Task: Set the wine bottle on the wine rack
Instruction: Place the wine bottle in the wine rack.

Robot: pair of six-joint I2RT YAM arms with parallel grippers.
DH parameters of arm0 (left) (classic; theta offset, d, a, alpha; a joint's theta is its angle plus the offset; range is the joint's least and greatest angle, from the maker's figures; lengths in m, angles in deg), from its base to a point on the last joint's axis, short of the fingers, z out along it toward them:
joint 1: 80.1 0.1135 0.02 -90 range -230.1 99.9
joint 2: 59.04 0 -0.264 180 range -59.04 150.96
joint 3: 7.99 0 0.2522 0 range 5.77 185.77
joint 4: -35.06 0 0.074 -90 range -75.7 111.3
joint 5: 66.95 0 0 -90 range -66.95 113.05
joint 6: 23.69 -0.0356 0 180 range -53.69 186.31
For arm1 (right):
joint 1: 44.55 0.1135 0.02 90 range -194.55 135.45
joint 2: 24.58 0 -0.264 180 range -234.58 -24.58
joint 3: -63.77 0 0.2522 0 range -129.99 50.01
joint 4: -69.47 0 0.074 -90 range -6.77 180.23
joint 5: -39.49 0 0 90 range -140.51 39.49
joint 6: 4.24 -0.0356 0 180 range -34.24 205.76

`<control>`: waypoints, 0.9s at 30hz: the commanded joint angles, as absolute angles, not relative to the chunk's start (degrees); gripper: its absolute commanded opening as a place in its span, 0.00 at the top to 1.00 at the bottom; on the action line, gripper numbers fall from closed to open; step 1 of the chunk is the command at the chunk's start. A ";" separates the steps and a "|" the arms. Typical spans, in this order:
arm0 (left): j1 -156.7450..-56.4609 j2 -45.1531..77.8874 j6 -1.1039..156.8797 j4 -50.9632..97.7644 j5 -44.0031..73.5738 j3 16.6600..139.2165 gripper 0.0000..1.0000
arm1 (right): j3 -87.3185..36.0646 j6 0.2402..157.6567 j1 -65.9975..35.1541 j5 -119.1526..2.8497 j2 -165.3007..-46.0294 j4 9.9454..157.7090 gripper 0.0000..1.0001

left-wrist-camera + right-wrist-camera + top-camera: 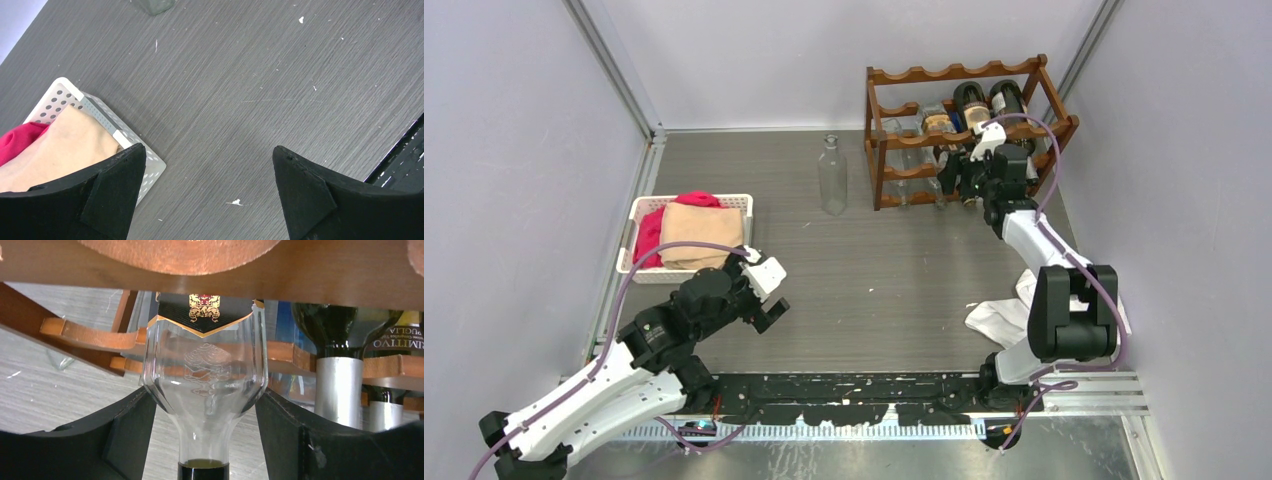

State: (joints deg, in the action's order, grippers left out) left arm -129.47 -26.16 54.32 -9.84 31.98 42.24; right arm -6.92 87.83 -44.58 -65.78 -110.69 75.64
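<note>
The reddish-brown wine rack (954, 72) stands at the back right. My right gripper (969, 172) is at its front, shut on the shoulder of a clear wine bottle (205, 365) with a black and gold label. The bottle lies neck toward me under a wooden rail (200, 270), both fingertips touching its glass. A second clear bottle (832, 175) stands upright on the table left of the rack; its base shows in the left wrist view (155, 5). My left gripper (769, 295) is open and empty, hovering beside the basket.
Dark bottles (989, 100) lie in the rack to the right of the held one, also in the right wrist view (340, 325). A white basket (639, 215) with pink and tan cloths sits at left. A white cloth (999, 318) lies by the right arm's base.
</note>
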 commanded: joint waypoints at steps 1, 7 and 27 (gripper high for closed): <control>-128.93 -25.46 53.54 -7.17 31.32 42.32 0.04 | -12.23 85.16 -44.82 -60.10 -110.83 58.84 0.99; -128.60 -24.76 53.48 -7.34 31.05 42.42 0.04 | -13.45 83.59 -43.76 -56.04 -113.59 56.14 0.99; -128.10 -24.50 53.27 -7.09 30.17 42.24 0.05 | -16.13 82.18 -41.30 -49.33 -119.13 52.77 0.97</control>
State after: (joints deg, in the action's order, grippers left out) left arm -128.42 -24.38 53.84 -9.82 30.93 42.06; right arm -11.79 82.47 -40.69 -53.30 -120.24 64.29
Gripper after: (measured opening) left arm 0.956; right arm 0.737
